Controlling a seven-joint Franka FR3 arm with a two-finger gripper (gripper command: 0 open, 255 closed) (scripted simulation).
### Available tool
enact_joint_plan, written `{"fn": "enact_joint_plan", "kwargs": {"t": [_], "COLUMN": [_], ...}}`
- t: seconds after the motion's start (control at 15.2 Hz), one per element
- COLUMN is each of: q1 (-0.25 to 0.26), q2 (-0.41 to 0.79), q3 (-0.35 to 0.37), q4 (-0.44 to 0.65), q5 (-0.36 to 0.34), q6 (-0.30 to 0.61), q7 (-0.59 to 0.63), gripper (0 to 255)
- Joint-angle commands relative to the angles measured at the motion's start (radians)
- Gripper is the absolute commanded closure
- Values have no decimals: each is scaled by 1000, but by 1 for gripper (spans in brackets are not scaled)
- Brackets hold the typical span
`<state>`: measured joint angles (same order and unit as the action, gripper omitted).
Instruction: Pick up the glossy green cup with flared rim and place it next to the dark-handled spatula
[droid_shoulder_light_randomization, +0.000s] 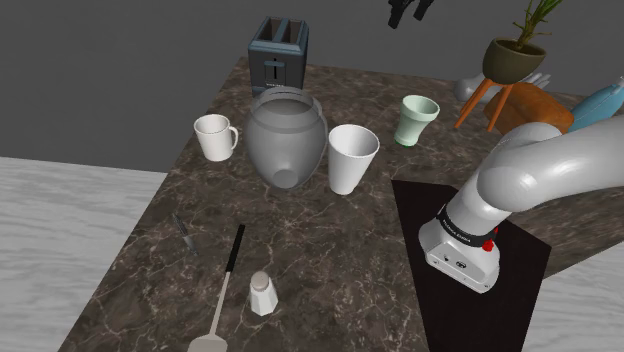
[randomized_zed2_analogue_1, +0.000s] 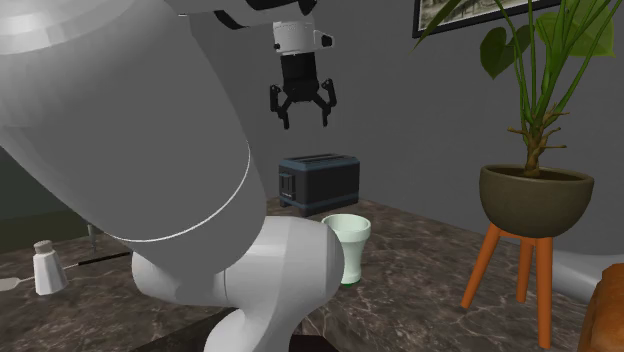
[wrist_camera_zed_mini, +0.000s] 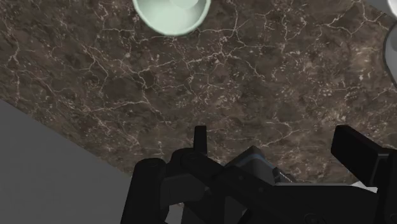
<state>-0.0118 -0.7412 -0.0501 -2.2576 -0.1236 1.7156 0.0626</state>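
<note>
Two black fingers (wrist_camera_zed_mini: 356, 151) stand apart and empty on the gripper (randomized_zed2_analogue_1: 302, 113), which hangs high over the dark marble counter (droid_shoulder_light_randomization: 330, 260), pointing down from the raised arm (droid_shoulder_light_randomization: 560, 160). Beneath it stands one pale green cup (droid_shoulder_light_randomization: 415, 120), well apart from one dark-handled spatula (droid_shoulder_light_randomization: 233, 255). Also on the counter are one toaster (droid_shoulder_light_randomization: 277, 55), one grey jar (droid_shoulder_light_randomization: 286, 138), one white mug (droid_shoulder_light_randomization: 214, 137), one white cup (droid_shoulder_light_randomization: 352, 158) and one shaker (droid_shoulder_light_randomization: 262, 294).

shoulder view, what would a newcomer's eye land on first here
The bulky white arm at the shoulder view's lower right grabs the eye first, then the big grey jar in the middle of the dark marbled counter, flanked by a white mug and a white cup. The pale green cup stands apart toward that view's right, and the open gripper hangs high above the counter.
</note>
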Motion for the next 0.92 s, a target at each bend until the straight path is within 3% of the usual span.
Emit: {"fn": "enact_joint_plan", "kwargs": {"t": [0.0,0.86], "q1": [0,-86], "q2": [0,-250], "q3": [0,-50], "q4": [0,-523], "q5": [0,-87], "q6": [0,258], "q7": [0,43], "gripper": [0,0]}}
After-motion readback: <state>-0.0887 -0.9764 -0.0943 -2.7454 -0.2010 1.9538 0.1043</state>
